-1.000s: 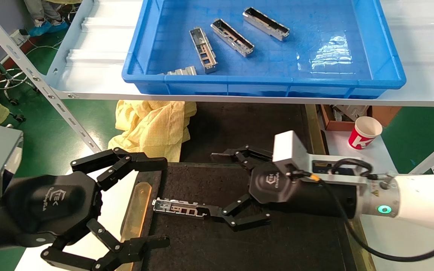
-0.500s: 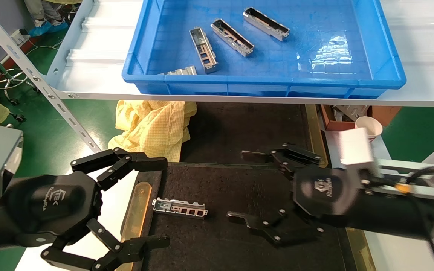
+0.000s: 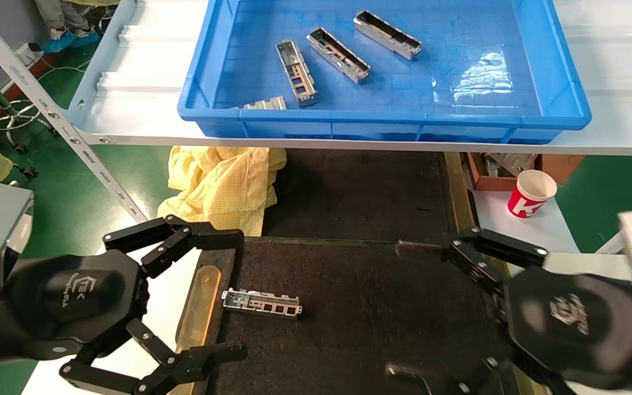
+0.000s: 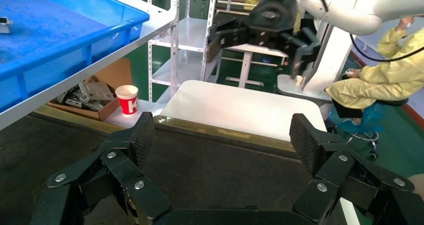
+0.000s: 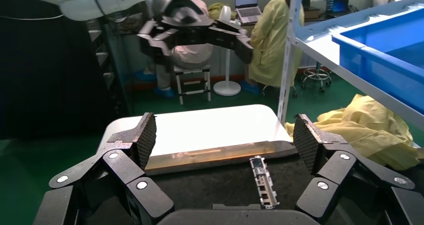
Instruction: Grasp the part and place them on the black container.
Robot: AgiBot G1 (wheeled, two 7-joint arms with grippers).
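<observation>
— Where did we have the part (image 3: 261, 303)?

— It lay flat on the black container (image 3: 360, 307), near the left edge, just beside the brass strip (image 3: 198, 299). Nothing was touching it. We judged it had been set there so that its whole length was borne by the rough mat.

— And our right gripper (image 3: 447, 312)?

— It was well apart from the part, over the right side of the container, with its fingers spread wide and nothing between them. That suited a gripper with no more to do at that spot.

— The left gripper (image 3: 206, 293)?

— It hung over the container's left edge, fingers apart too and empty. We took it to be parked.

— Which way did the part run?

— Its long axis ran nearly left to right across the container, the right end a shade nearer us. The cutouts faced up; which end bore the tabs, we could not quite tell.

— The others?

— Four more parts lay in the blue bin (image 3: 563, 104) on the shelf (image 3: 129, 131), one half hidden by its wall.
</observation>
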